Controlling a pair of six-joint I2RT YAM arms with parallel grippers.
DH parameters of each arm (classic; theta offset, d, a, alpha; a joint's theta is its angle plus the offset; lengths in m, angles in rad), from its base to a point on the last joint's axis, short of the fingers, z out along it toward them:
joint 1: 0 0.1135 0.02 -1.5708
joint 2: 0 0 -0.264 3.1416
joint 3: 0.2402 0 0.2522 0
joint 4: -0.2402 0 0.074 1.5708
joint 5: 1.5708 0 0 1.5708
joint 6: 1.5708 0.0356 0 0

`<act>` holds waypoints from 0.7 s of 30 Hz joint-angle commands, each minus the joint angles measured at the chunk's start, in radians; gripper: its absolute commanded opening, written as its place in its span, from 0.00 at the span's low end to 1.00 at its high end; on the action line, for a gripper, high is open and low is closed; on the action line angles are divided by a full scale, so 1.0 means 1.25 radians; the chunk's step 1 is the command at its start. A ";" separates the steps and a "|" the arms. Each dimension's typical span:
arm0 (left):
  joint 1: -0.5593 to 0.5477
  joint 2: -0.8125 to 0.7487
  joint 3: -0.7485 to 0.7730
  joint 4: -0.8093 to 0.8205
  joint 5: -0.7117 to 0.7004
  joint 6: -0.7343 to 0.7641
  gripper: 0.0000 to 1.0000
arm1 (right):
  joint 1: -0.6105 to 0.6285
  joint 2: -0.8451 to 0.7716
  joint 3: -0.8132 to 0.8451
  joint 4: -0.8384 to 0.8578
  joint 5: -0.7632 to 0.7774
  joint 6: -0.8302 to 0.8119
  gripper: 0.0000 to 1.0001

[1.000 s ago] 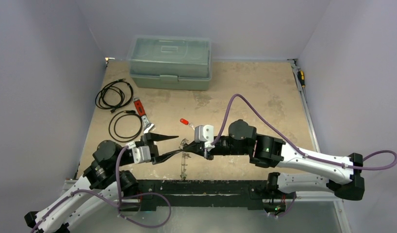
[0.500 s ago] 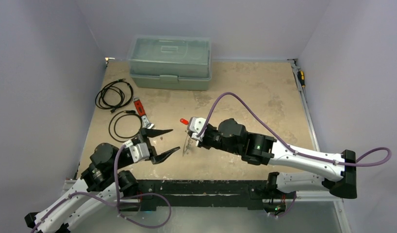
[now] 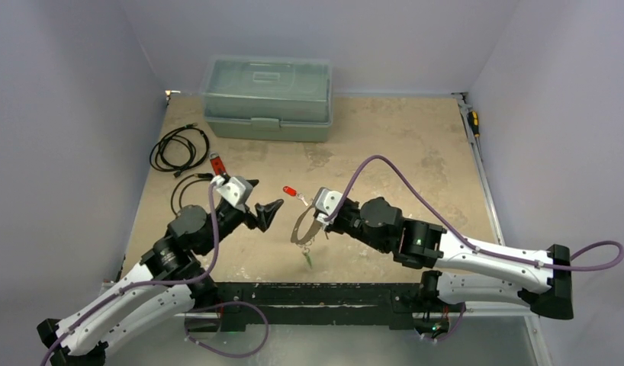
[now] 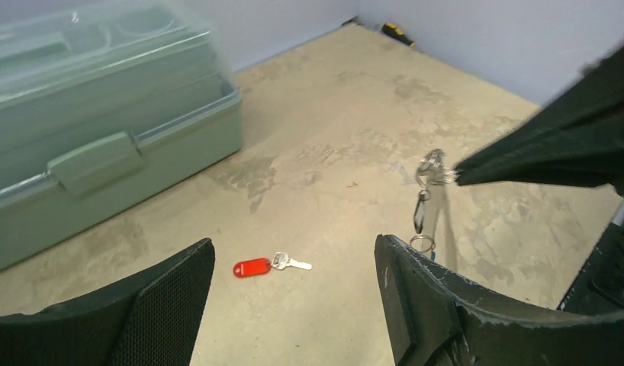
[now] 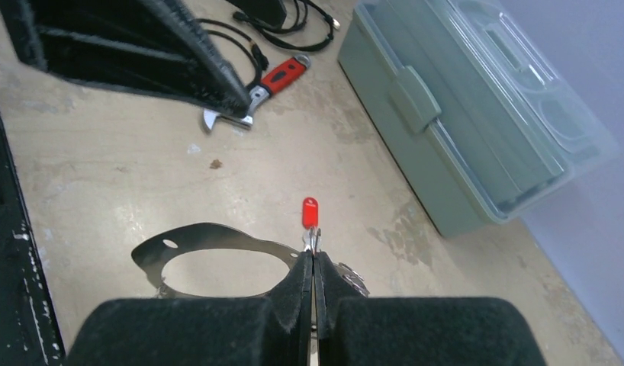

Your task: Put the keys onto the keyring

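White arms (image 3: 484, 258), black joints (image 3: 381, 216), looping purple cables (image 3: 385, 162); matte black left hand (image 3: 265, 195), right hand (image 5: 313, 263).

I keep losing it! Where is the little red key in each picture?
Top external: the red key lies near the middle of the picture.
Left wrist: it lies low down, a bit left of centre.
Right wrist: it lies right in the centre.
Shared landmark: the green box shows in all three.

Keyring (image 5: 210, 236) thin shiny metal; table (image 5: 103, 175) rough, matt.
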 commanded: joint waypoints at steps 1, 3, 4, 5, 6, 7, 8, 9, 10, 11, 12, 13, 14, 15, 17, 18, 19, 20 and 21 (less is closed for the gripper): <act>0.022 0.087 0.085 -0.056 -0.109 -0.092 0.76 | 0.005 -0.048 -0.023 0.072 0.049 -0.024 0.00; 0.045 0.137 0.110 -0.081 -0.105 -0.110 0.76 | 0.006 -0.067 -0.038 0.069 0.040 -0.030 0.00; 0.059 0.163 0.123 -0.093 -0.094 -0.113 0.76 | 0.007 -0.075 -0.045 0.069 0.033 -0.034 0.00; 0.074 0.192 0.137 -0.105 -0.073 -0.113 0.75 | 0.007 -0.081 -0.052 0.065 0.026 -0.040 0.00; 0.093 0.222 0.147 -0.113 -0.055 -0.118 0.75 | 0.008 -0.084 -0.056 0.060 0.018 -0.043 0.00; 0.117 0.249 0.155 -0.118 -0.032 -0.124 0.74 | 0.009 -0.087 -0.058 0.058 0.010 -0.045 0.00; 0.139 0.275 0.161 -0.119 -0.011 -0.132 0.73 | 0.011 -0.089 -0.061 0.058 0.003 -0.045 0.00; 0.157 0.297 0.166 -0.116 0.006 -0.138 0.72 | 0.012 -0.093 -0.065 0.058 -0.003 -0.047 0.00; 0.167 0.322 0.171 -0.112 0.020 -0.139 0.72 | 0.014 -0.100 -0.072 0.058 -0.012 -0.051 0.00; 0.175 0.339 0.173 -0.104 0.029 -0.139 0.72 | 0.017 -0.105 -0.080 0.058 -0.017 -0.054 0.00; 0.179 0.354 0.176 -0.095 0.033 -0.141 0.72 | 0.021 -0.113 -0.089 0.058 -0.022 -0.060 0.00; 0.185 0.368 0.178 -0.086 0.037 -0.144 0.72 | 0.024 -0.118 -0.096 0.058 -0.030 -0.067 0.00; 0.189 0.382 0.180 -0.075 0.042 -0.140 0.72 | 0.027 -0.121 -0.102 0.058 -0.035 -0.076 0.00; 0.191 0.398 0.181 -0.061 0.050 -0.131 0.72 | 0.029 -0.123 -0.107 0.058 -0.043 -0.083 0.00; 0.193 0.429 0.185 -0.040 0.062 -0.096 0.71 | 0.031 -0.121 -0.118 0.058 -0.057 -0.095 0.00; 0.192 0.442 0.190 -0.037 0.055 -0.075 0.70 | 0.033 -0.118 -0.122 0.058 -0.064 -0.100 0.00; 0.192 0.448 0.192 -0.027 0.054 -0.046 0.69 | 0.034 -0.115 -0.123 0.058 -0.073 -0.103 0.00; 0.192 0.448 0.187 -0.009 0.067 -0.010 0.69 | 0.035 -0.113 -0.124 0.040 -0.082 -0.106 0.00; 0.192 0.441 0.172 0.019 0.077 0.038 0.69 | 0.037 -0.113 -0.126 0.038 -0.093 -0.108 0.00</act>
